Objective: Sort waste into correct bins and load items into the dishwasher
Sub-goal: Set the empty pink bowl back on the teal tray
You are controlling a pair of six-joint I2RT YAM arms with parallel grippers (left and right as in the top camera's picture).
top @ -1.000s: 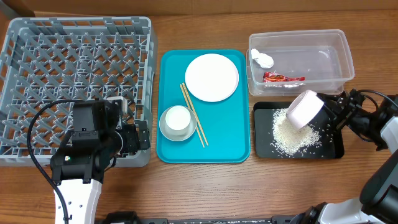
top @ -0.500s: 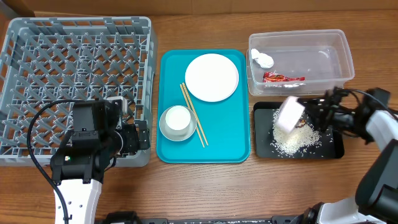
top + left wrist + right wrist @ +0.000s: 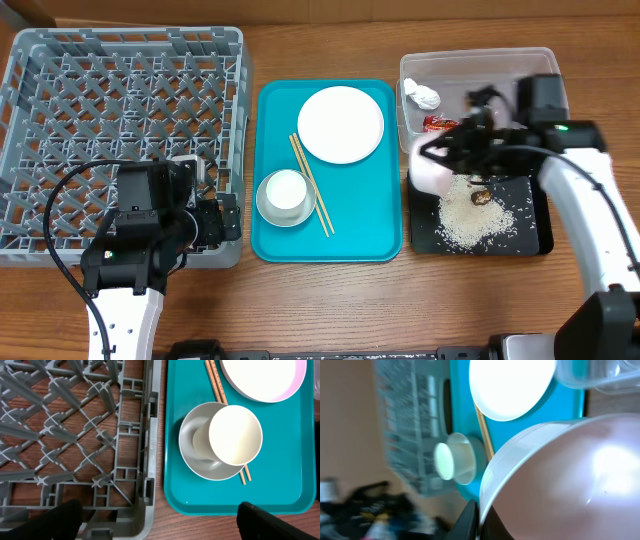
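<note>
Swinging left across the overhead view, the right hand is carrying the dish from the right-centre of the frame, where it was tipped over the black tray a second ago, to that tray's left edge. The arm is now crossing over the tub. Rice is lying spread on the black tray, and one brown scrap is showing beside it, so the emptying is probably finished and the dish looks due for the teal tray in the middle.

The tub is holding one tissue and one wrapper, which the arm is partly hiding. The teal tray in the middle is carrying one plate, two chopsticks, and one bowl with one cup standing in it. The rack is holding nothing. The left hand is waiting by the rack's lower right corner.

Looking from the left wrist, its fingers are standing wide apart at the bottom corners, gripping nothing. The cup in the bowl is sitting right of centre, and the plate is at the upper right.

Looking from the right wrist, the dish is filling the lower right, pinched at its rim by the closed hand. The plate is showing at the top, and the cup in the bowl is at centre left.
</note>
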